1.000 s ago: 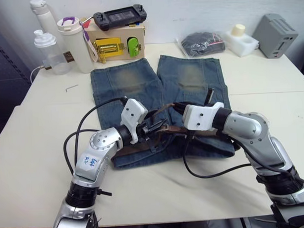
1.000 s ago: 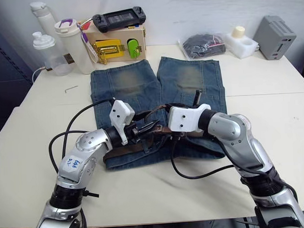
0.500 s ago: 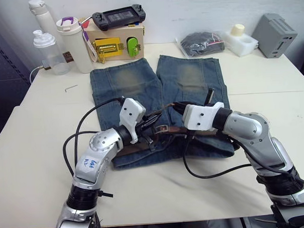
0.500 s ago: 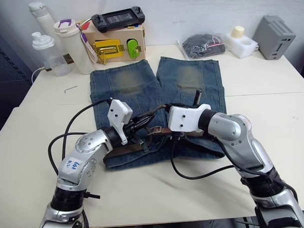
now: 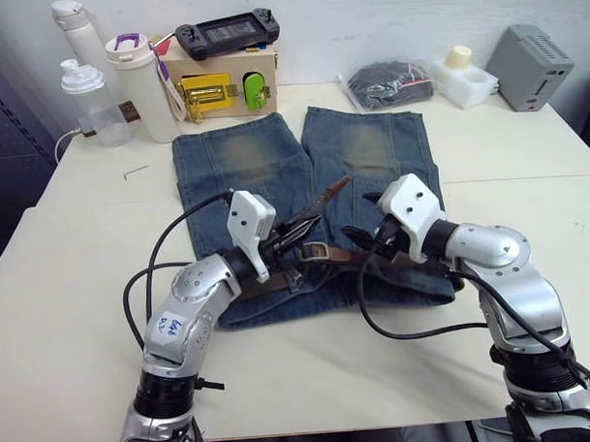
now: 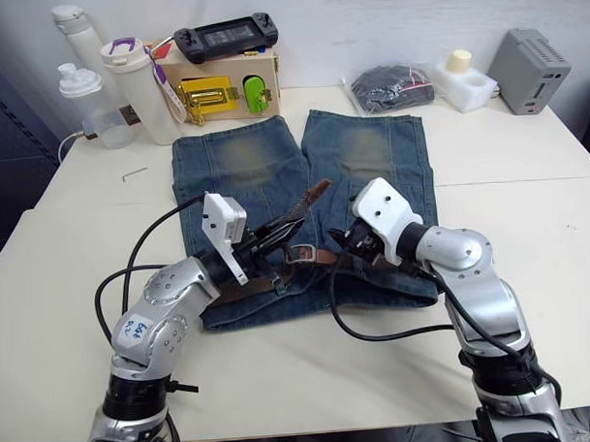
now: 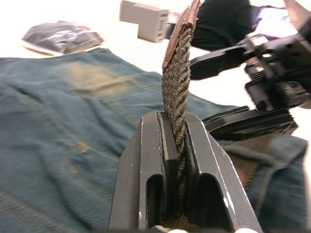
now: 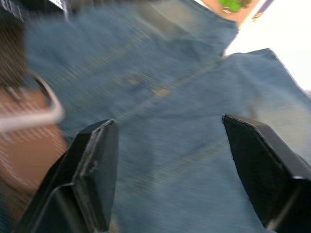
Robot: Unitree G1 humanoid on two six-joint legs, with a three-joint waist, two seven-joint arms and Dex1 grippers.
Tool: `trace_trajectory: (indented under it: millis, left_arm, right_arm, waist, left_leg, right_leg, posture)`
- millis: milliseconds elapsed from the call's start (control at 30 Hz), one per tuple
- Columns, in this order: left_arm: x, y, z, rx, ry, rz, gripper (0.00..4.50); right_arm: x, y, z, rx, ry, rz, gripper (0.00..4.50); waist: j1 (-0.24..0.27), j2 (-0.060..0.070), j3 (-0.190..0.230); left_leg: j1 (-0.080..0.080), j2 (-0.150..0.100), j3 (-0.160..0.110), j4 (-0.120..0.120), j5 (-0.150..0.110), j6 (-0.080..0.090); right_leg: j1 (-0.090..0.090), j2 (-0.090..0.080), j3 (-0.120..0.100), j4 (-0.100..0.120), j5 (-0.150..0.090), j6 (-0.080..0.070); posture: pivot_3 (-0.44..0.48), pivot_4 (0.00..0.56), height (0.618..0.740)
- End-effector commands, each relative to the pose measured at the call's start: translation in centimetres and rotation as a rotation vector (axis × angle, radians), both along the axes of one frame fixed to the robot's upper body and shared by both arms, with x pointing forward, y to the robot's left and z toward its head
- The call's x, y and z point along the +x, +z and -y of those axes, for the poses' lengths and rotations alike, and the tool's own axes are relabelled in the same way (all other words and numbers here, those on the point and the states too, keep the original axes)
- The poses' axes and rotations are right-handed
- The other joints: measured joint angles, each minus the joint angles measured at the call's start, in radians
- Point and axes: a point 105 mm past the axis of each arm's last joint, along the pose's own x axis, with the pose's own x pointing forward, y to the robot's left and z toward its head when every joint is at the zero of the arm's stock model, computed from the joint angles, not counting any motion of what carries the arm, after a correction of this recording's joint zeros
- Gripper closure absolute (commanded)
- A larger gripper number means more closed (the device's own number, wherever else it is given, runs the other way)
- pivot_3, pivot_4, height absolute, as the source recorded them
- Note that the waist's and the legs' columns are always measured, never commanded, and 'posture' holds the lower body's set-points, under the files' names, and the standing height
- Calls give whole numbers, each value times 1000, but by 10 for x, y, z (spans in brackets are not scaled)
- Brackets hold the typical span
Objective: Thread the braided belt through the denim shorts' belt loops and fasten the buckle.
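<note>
- Two wide legs of the denim shorts (image 5: pixel 303 172) lie flat on the table (image 5: pixel 525 155); soft, heavy cloth, likely to bunch if dragged.
- Braided belt (image 6: pixel 302 206) runs along the waistband, its tip lifted, pinched edge-on by the left gripper (image 7: pixel 177 145); limp, grippy weave, best held near the tip.
- Right gripper (image 8: pixel 165 170) hovers spread wide beside the rigid buckle (image 6: pixel 301 253).

It looks like a robot test lab: a plain cream bench (image 5: pixel 74 287) against a bare white wall, with practice props along the top of the frame, such as a wooden latch box (image 5: pixel 222 83), a game controller (image 5: pixel 226 30), drink bottles (image 5: pixel 140 86) and a grey device (image 5: pixel 530 65).
</note>
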Motion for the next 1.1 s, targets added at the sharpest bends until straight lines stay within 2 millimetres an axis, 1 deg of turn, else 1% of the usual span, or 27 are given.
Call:
trace_trajectory:
  millis: [33,67,100,133,233,400,467,567,667,700,767,867,967,1100]
  left_arm:
    - [-7,13,2,-14,-20,68,4500]
    - [-7,13,2,-11,-19,70,4500]
    - [-7,13,2,-10,-19,71,4500]
    - [-7,13,2,-10,-18,72,4500]
    - [-7,13,2,-11,-14,77,4500]
    - [-8,18,0,-29,-10,88,4500]
    - [-8,19,-3,-30,-1,92,4500]
    - [-7,16,-19,-22,48,79,4500]
    - [-7,1,-36,36,98,53,4500]
    - [-8,-5,-42,46,120,37,4500]
    - [-10,-11,-48,56,141,20,4500]
    - [-11,-14,-52,51,163,9,4500]
    - [-10,-12,-51,34,171,15,4500]
    - [-10,-12,-49,29,171,19,4500]
  right_arm:
    - [-17,9,-18,45,88,-25,3190]
    - [-20,7,-22,45,107,-42,3610]
    - [-22,6,-24,46,116,-53,4225]
    - [-25,1,-27,39,124,-81,4437]
    - [-30,-24,-30,-30,129,-164,4437]
    - [-19,-61,-29,-76,29,-253,4437]
    - [-18,-71,-28,-94,12,-281,4437]
    - [-26,-81,-30,-112,38,-325,4437]
    - [-26,-80,-31,-101,37,-322,4437]
    - [-24,-72,-31,-68,31,-303,4437]
    - [-21,-60,-31,-21,30,-273,4437]
    - [-19,-45,-27,33,32,-257,4437]
    - [-22,-32,-22,72,51,-258,4437]
    - [-22,-26,-20,85,50,-261,4437]
  waist:
    - [1,0,0]
    - [3,0,0]
    - [3,0,0]
    - [3,0,0]
    - [2,0,0]
    - [0,0,0]
    - [0,0,0]
    - [0,0,0]
    - [0,0,0]
    - [0,-1,0]
    - [1,-1,-1]
    - [2,-1,0]
    - [2,-1,0]
    - [2,-1,0]
  left_leg:
    - [0,0,0,0,0,0]
    - [0,0,0,1,0,0]
    - [0,0,0,1,0,0]
    - [0,0,0,1,0,0]
    - [0,0,0,1,0,0]
    - [0,0,0,1,0,0]
    - [1,0,1,0,0,0]
    - [1,0,1,0,0,0]
    - [2,0,1,-1,0,0]
    - [3,0,1,-1,0,0]
    - [3,0,1,-1,0,0]
    - [3,0,1,-1,0,0]
    - [3,0,1,0,0,0]
    - [2,0,1,-1,0,0]
  right_leg:
    - [0,0,0,-1,0,0]
    - [1,0,0,-1,0,0]
    - [1,0,0,-2,0,0]
    - [1,0,0,-2,0,0]
    - [2,0,0,-2,0,0]
    - [2,0,0,-2,0,0]
    - [2,0,0,-2,0,0]
    - [2,0,0,-2,0,0]
    - [2,0,0,-2,0,0]
    - [2,0,0,-2,0,0]
    - [3,0,0,-2,0,0]
    - [2,0,0,-2,0,0]
    - [3,0,1,-2,0,0]
    - [2,0,1,-2,0,0]
  posture:
    - [0,150,645]
    - [0,150,645]
    - [0,150,645]
    - [0,150,645]
    - [0,150,645]
    - [0,150,645]
    - [0,150,645]
    - [0,150,645]
    - [0,150,645]
    - [0,150,645]
    - [0,150,645]
    - [0,150,645]
    - [0,150,645]
    - [0,150,645]
